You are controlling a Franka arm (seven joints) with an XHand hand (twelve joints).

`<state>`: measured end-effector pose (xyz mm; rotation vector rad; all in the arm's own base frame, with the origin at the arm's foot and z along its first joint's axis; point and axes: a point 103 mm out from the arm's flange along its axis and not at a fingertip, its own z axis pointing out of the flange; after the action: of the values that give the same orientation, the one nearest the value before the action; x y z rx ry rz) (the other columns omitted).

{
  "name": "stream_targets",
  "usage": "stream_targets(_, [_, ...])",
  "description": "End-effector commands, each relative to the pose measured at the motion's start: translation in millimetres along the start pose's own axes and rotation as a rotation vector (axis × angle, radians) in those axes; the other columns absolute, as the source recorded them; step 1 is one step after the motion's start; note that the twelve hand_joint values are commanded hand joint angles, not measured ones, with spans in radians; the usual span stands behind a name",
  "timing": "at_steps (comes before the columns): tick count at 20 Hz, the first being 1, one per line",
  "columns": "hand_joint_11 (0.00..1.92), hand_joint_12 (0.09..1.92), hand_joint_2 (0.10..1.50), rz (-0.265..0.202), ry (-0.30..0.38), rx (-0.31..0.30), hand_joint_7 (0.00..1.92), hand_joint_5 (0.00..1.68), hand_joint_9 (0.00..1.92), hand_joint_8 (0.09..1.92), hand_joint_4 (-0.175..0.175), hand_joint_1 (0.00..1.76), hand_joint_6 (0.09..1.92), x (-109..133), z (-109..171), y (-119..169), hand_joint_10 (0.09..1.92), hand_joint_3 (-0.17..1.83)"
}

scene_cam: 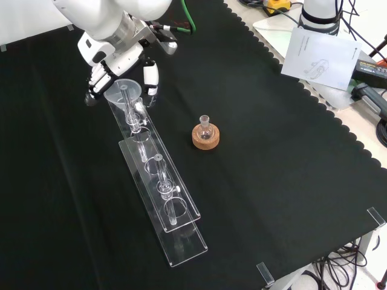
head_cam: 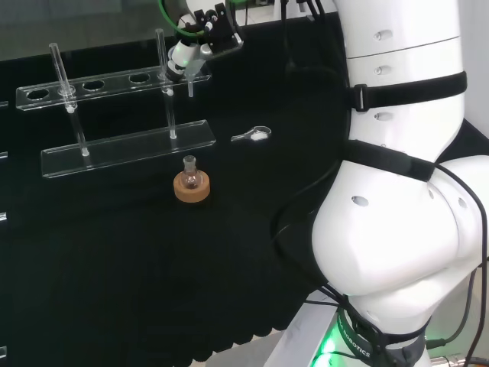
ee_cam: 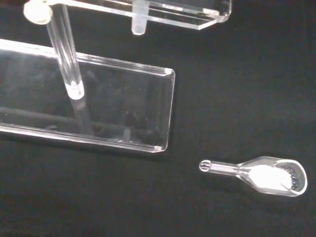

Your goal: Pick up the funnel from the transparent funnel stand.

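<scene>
**Robot hand open around a clear funnel at the end of its stand**

A black cloth point(scene_cam: 272, 181) is covering the bench, and most of it is lying bare toward the front view's right and bottom, where its scalloped edge is running. The white arm point(head_cam: 405, 191) is filling the right of the head view.

A long transparent funnel stand point(scene_cam: 158, 187) is stretching diagonally across the front view: a flat base plate, upright posts and an upper shelf with round holes. At its upper end, the funnel point(scene_cam: 124, 93) is sitting in the shelf, its wide clear cone opening upward and its narrow stem hanging down through a hole.

The hand point(scene_cam: 118, 63) is reaching in from the front view's top. Its black and white fingers point(scene_cam: 150, 77) are curling down on either side of the funnel's cone, close against it; whether they are actually pressing on it cannot be told.

To the stand's right in the front view, well apart, a small round flask point(scene_cam: 205, 128) is standing upright on a cork ring point(scene_cam: 205, 139).

In the wrist view, a small clear scoop point(ee_cam: 261, 176) holding white powder is lying on the cloth near the base plate's corner.
</scene>
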<state>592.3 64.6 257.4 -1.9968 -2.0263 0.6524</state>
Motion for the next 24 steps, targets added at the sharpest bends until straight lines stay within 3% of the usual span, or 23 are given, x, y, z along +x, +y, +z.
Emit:
stream_targets(1, [0.48, 1.43, 0.75, 0.027, -0.02, -0.02, 0.07, 0.15, 0.39, 0.7, -0.031, 0.52, 0.09, -6, 2, 3, 0.75, 0.29])
stream_targets(6, [0.52, 1.33, 0.8, 0.037, -0.063, -0.075, 0.46, 0.35, 0.81, 0.77, -0.058, 0.54, 0.09, -7, 1, 1, 0.65, 0.33])
stream_targets(8, [0.55, 1.3, 0.82, 0.041, -0.075, -0.086, 0.55, 0.4, 0.9, 0.79, -0.066, 0.56, 0.09, -8, 0, 0, 0.65, 0.34])
stream_targets(11, [0.57, 1.29, 0.83, 0.053, -0.083, -0.104, 0.59, 0.44, 0.93, 0.81, -0.068, 0.59, 0.09, -7, -4, -3, 0.65, 0.35])
stream_targets(15, [0.58, 1.28, 0.84, 0.041, -0.101, -0.197, 0.63, 0.47, 0.95, 0.82, -0.068, 0.61, 0.09, -8, -16, -16, 0.65, 0.36])
stream_targets(18, [0.6, 1.27, 0.85, 0.037, -0.104, -0.233, 0.65, 0.5, 0.96, 0.82, -0.067, 0.63, 0.09, -11, -28, -28, 0.66, 0.37])
stream_targets(24, [0.61, 1.26, 0.85, 0.063, -0.149, -0.251, 0.68, 0.53, 1.0, 0.83, -0.066, 0.64, 0.09, -16, -48, -56, 0.67, 0.38])
